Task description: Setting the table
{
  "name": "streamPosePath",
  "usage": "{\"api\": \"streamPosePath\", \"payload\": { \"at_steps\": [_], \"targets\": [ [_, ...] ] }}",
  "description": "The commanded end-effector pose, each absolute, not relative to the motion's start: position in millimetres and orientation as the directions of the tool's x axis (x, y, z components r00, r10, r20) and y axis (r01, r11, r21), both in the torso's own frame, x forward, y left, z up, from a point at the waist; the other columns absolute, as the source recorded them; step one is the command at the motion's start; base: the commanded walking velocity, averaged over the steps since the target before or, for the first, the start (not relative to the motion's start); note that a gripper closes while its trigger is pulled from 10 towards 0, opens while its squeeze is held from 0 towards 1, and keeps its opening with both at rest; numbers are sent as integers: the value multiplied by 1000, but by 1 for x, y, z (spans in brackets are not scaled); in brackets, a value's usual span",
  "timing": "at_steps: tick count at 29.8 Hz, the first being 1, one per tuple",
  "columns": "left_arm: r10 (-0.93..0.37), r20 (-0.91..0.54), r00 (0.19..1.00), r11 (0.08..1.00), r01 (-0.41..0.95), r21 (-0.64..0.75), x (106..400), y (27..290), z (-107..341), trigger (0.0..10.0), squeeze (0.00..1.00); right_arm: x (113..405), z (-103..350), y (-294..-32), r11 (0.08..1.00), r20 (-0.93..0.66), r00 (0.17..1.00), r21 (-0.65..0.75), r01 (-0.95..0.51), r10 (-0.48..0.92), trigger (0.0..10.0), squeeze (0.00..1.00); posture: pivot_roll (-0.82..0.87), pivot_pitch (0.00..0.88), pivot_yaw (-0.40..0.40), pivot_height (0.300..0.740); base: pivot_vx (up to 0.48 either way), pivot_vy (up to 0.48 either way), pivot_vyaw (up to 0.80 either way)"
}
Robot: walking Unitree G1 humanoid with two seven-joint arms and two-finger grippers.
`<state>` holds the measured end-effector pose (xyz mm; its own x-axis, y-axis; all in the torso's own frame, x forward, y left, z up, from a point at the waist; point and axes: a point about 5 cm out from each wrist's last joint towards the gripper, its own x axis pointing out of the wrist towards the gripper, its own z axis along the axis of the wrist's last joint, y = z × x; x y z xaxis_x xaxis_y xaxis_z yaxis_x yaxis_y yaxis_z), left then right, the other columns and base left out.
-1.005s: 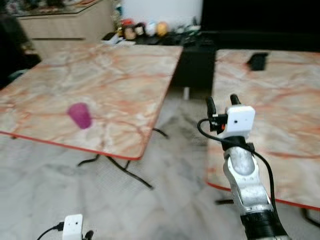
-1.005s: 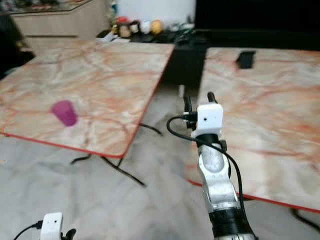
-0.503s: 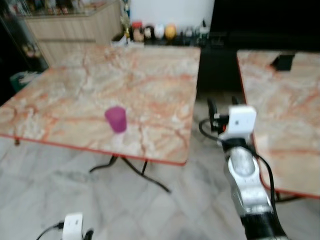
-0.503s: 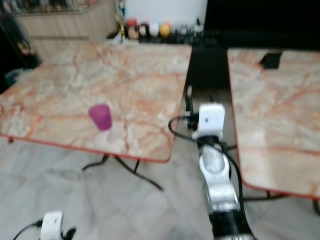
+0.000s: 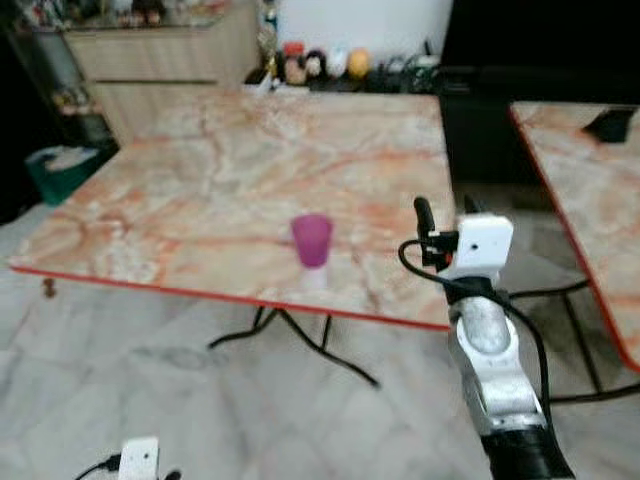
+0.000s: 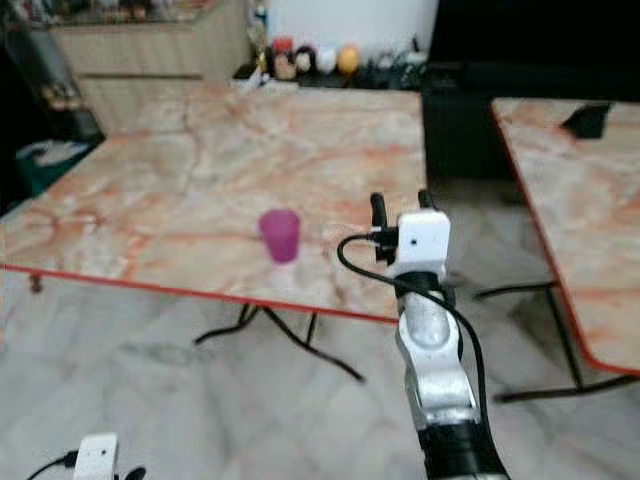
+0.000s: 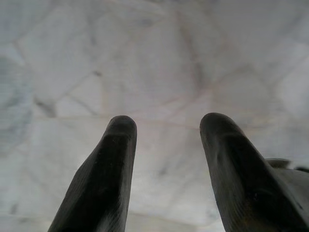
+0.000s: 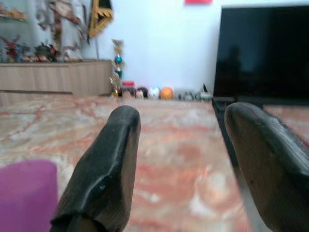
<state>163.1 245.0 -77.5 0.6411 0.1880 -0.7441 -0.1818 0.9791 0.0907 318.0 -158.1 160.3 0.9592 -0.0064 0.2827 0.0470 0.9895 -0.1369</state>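
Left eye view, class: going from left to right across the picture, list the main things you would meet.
Teal bin → purple cup → right gripper → second marble table at the right edge.

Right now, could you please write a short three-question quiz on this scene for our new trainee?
1. True or false: the purple cup stands upright on the marble table.
2. Which gripper is raised near the table's front edge? A) left gripper B) right gripper
3. Fill in: the left gripper hangs low with its fingers open, pointing at the ____.

Key:
1. True; it stands near the red front edge.
2. B; the right gripper is up, fingers apart, to the right of the cup.
3. Floor; pale marble tiles lie beyond its fingertips.
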Motion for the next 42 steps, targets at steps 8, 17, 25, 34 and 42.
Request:
{"api": "streamPosePath", "payload": {
  "at_steps": [8,17,25,34,42],
  "targets": [
    [181,-741,646,981,-170,91,167,240,-77,10000,0,284,137,-198,952,242,949,-180,248,-202,10000,0,-68,0,81,714,0,0,0],
    [171,-734,658,984,-157,89,170,236,-77,10000,0,234,91,-228,894,38,925,-242,376,-379,10000,0,-77,0,80,714,0,0,0],
    [166,-719,675,985,-151,86,175,235,-74,10000,0,215,40,-241,833,-261,793,-229,503,-550,10000,0,-80,0,83,714,0,0,0],
    [167,-692,702,985,-153,82,181,234,-70,10000,0,227,-11,-232,909,-499,761,-179,377,-414,10000,0,-77,0,79,714,0,0,0],
    [157,-684,712,986,-152,68,185,227,-70,10000,0,234,-37,-209,973,-601,765,-168,160,-230,10000,0,-86,0,87,714,0,0,0]
  ]
}}
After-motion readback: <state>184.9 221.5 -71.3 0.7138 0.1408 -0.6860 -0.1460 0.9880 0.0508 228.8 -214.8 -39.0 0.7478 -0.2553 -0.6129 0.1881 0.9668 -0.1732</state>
